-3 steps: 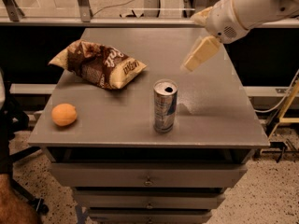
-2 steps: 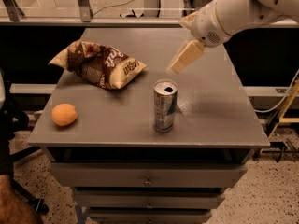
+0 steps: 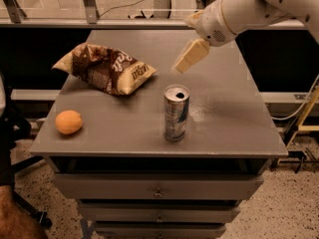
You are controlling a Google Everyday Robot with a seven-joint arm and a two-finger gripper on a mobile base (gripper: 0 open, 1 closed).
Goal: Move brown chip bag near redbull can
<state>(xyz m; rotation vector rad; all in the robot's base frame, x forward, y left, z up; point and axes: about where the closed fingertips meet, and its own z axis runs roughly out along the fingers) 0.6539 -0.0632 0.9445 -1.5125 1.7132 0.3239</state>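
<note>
From where I stand at the front of the desk [image 3: 234,118], the brown chip bag [image 3: 107,68] lies on the grey top toward the far left. It is crumpled and lies flat, with one pale end pointing to the left edge and the other toward the middle of the desk. The can [image 3: 176,114] stands upright near the front edge, a little right of centre, with its shiny top open to view. Seen from the can, the bag is at about 10 o'clock, apart from it, with bare desk between them.

The tool [image 3: 191,57] hangs in the air over the back half of the desk, roughly at 12 to 1 o'clock from the can and at about 3 o'clock from the bag. It touches neither of them. Its pale tip slants down and to the left. It is wide open, and it has nothing in it. The white arm [image 3: 249,6] behind it reaches in from the upper right.

A small orange [image 3: 69,122] sits near the front left corner, at 9 o'clock from the can and about 7 o'clock from the bag, well clear of both. Under the desk top are drawers [image 3: 158,187], closed.
</note>
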